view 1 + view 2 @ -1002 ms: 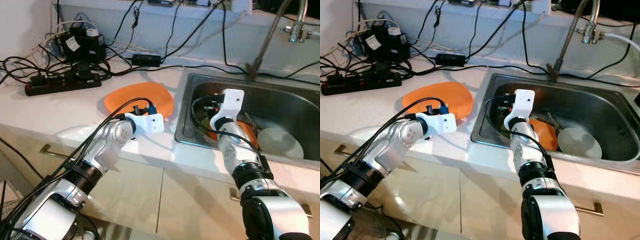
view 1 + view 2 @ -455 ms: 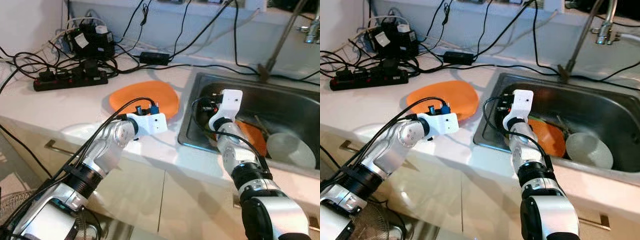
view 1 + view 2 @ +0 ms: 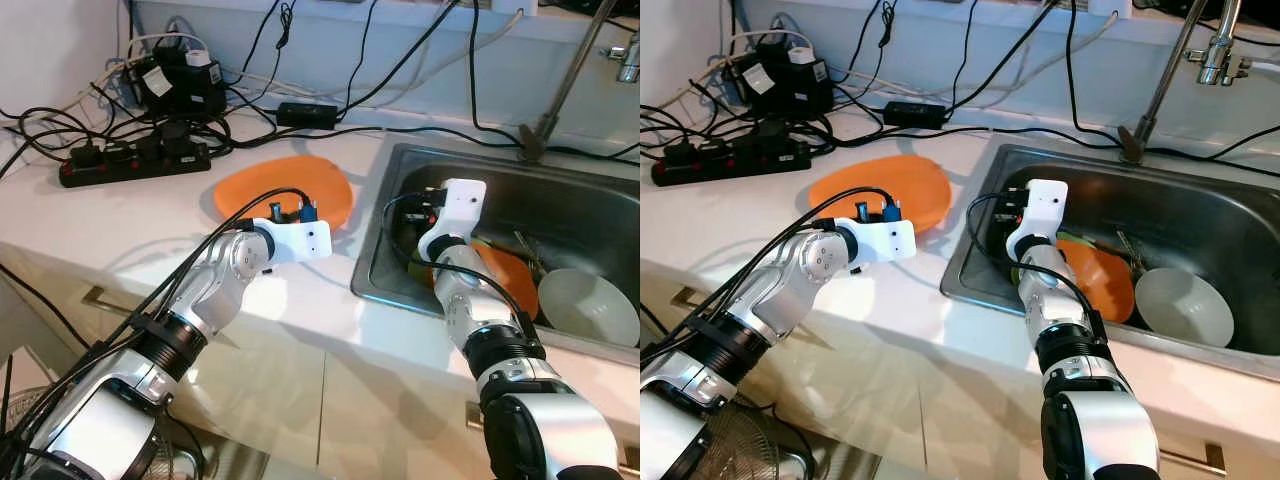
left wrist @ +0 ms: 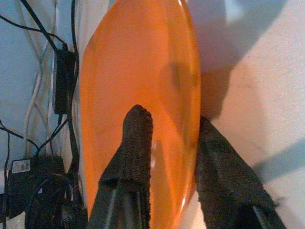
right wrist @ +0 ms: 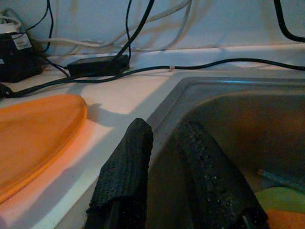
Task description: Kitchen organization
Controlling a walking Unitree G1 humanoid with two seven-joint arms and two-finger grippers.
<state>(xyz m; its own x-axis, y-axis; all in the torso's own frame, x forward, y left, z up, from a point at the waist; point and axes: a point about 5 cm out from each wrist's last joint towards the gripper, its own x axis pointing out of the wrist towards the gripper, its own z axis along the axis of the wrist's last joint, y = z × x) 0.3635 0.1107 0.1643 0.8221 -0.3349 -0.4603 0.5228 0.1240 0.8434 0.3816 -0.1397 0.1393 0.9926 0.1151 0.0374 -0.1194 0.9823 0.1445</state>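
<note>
An orange plate (image 3: 285, 190) lies flat on the white counter, left of the sink (image 3: 378, 272). My left gripper (image 4: 171, 119) is open at the plate's near rim, one finger (image 4: 136, 143) over the plate (image 4: 143, 67) and the other on the counter side. My right gripper (image 5: 164, 129) hovers at the sink's left wall, its fingers a narrow gap apart with nothing between them. Inside the sink lie a second orange plate (image 3: 508, 282) and a white bowl (image 3: 590, 305).
A black power strip (image 3: 135, 160), a black adapter (image 3: 305, 113) and many tangled cables cover the back left of the counter. The faucet (image 3: 560, 80) rises behind the sink. Cabinet fronts lie below the counter's front edge.
The whole picture has shifted as the camera moved. Both grippers keep about the same place relative to the plate and the sink.
</note>
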